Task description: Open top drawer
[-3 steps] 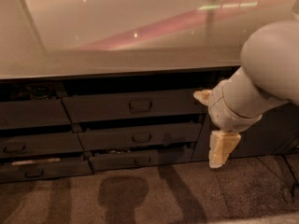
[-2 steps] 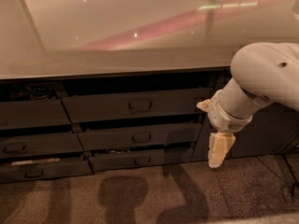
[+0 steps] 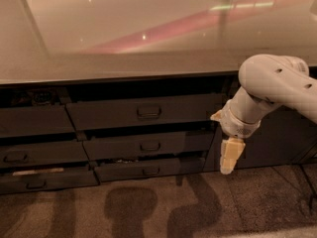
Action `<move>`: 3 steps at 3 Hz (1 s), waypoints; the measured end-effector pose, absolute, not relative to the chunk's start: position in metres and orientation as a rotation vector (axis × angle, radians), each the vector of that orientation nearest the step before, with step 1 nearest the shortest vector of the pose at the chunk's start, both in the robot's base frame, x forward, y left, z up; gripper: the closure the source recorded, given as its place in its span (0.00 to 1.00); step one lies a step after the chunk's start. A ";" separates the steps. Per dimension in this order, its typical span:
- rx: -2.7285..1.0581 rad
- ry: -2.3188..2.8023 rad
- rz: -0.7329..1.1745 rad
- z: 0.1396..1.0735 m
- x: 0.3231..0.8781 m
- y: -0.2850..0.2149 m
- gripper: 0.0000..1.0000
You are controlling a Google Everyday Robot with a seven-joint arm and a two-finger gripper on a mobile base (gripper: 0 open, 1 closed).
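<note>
The top drawer (image 3: 114, 114) is the wide dark grey front just under the counter, with a small loop handle (image 3: 148, 112) at its centre. A dark gap shows above its front panel. My gripper (image 3: 231, 158) is cream-coloured and hangs pointing down from the white arm (image 3: 277, 86). It is to the right of the drawer stack, past the drawers' right ends and lower than the top drawer's handle. It touches no drawer and holds nothing that I can see.
Two shorter dark drawers (image 3: 148, 146) (image 3: 148, 170) sit below the top one. More dark drawers (image 3: 34, 155) stand at the left. A dark cabinet door (image 3: 285, 140) is behind the arm. The glossy counter top (image 3: 124, 38) overhangs everything. Speckled floor (image 3: 148, 212) lies in front.
The white arm has swung lower and further into view from the right. The gripper has shifted slightly left and moved lower. The drawers have not moved.
</note>
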State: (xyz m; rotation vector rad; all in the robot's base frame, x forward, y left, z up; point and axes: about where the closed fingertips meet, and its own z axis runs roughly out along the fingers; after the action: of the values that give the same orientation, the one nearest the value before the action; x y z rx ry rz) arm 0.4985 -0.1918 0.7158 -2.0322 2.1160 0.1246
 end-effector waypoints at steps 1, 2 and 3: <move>-2.032 2.117 0.128 0.714 0.499 -0.192 0.00; -2.047 2.053 0.017 0.713 0.492 -0.190 0.00; -2.113 1.910 -0.202 0.712 0.460 -0.193 0.00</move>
State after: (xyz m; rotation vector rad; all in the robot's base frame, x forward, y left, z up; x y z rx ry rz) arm 0.4601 -0.1925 0.7118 -2.1134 1.9100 -0.2025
